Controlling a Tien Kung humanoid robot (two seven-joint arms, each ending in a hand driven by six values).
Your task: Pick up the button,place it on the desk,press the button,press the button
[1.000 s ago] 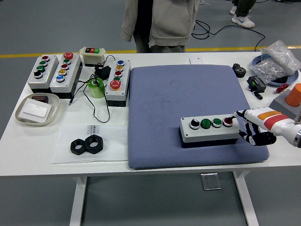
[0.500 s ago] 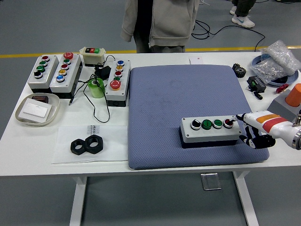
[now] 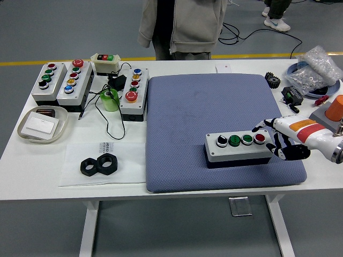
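Note:
A grey button box [image 3: 238, 152] lies on the blue mat [image 3: 214, 101], toward its front right. Its top carries a black knob, two green buttons and a red button [image 3: 260, 138] at the right end. My right hand [image 3: 272, 138] comes in from the right edge and hovers just past that end. Its index finger [image 3: 259, 128] points left, slightly above and behind the red button, not touching it. The other fingers are curled under and hold nothing. The left arm is not visible.
Three more button boxes [image 3: 74, 79], a green tape roll [image 3: 110, 99] and cables crowd the back left. A tray [image 3: 43, 124] and two black nuts [image 3: 99, 165] lie front left. Small parts, a bag [image 3: 316, 67] and an orange piece [image 3: 335, 107] are at right. A person [image 3: 182, 27] stands behind the table.
My index fingertip was down on the red button. It has now lifted up and back off it, and the hand has risen slightly. The box has stayed in place.

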